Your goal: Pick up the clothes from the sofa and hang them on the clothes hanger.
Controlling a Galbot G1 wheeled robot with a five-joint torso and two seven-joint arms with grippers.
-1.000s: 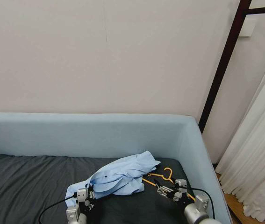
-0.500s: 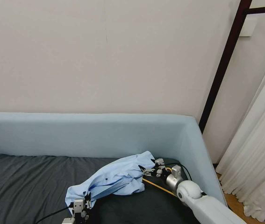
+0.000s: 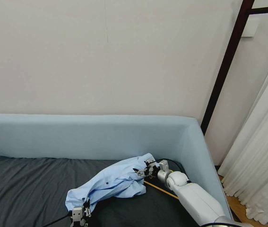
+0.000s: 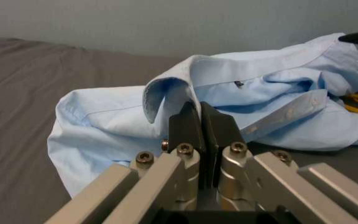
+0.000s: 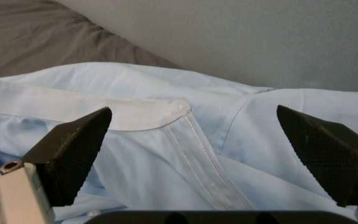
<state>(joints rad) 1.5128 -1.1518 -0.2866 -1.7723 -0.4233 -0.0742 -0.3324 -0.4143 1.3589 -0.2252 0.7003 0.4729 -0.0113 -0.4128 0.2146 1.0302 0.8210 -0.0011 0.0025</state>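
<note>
A crumpled light blue shirt lies on the dark grey sofa seat. An orange hanger pokes out from under the shirt's right side. My right gripper hangs open just over the shirt's far right end. In the right wrist view its two dark fingers stand wide apart, with the shirt spread below. My left gripper is low at the shirt's near left corner. Its fingers are pressed shut in front of the shirt collar, with a fold of the shirt between them.
The sofa's light blue backrest and right armrest wall in the seat. A dark rack post rises behind the armrest, with a white curtain to its right. Open seat lies to the left of the shirt.
My right arm has reached forward and left, from near the hanger to the shirt's far end. The left gripper has sunk toward the picture's lower edge.
</note>
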